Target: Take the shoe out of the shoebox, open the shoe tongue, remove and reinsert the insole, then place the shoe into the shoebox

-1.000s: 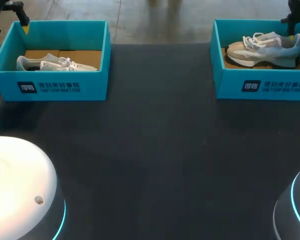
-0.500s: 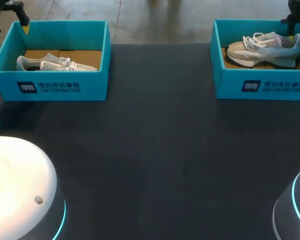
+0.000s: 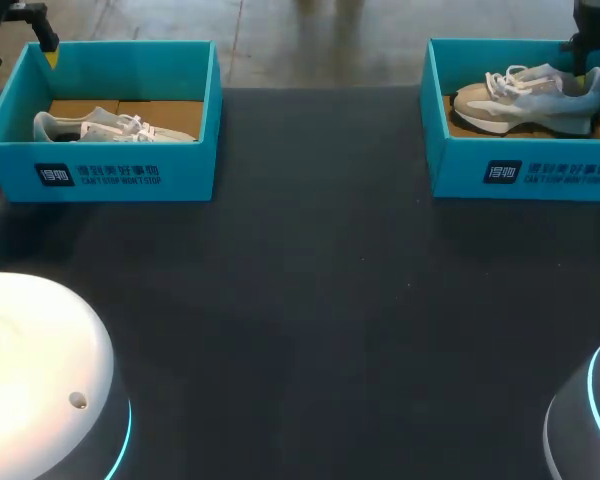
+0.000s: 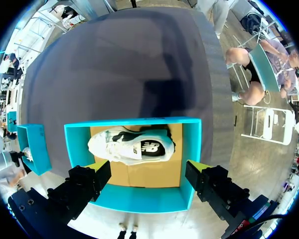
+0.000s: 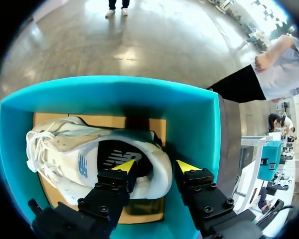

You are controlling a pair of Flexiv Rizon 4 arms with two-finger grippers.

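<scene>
Up top in the head view, we're looking at two teal boxes sitting at the far side of the tabletop, well apart. The left shoebox is holding the left shoe lying low on the cardboard, with our left arm hanging by its far outer corner. The right shoebox is holding the right shoe standing on its sole. Its toe is pointing toward the middle and its heel is at the outer end, right where our right arm is sitting.

Moving to the left wrist view, the left jaws are gaping wide and gripping nothing. Their yellow fingertips are hovering over the two end walls of the left shoebox. The left shoe is lying ahead of them, its length running parallel to the line from one finger to the other.

Over in the right wrist view, the right jaws are standing partly open, straddling the heel of the right shoe. One of the fingertips is hanging over the dark opening. The other is sitting outside the heel and looking just clear of it, so we're reading this as not clamped yet. The shoe's length is running off to one side of the jaws. We're guessing the right arm is doing the lift, pinching across the heel collar.
</scene>
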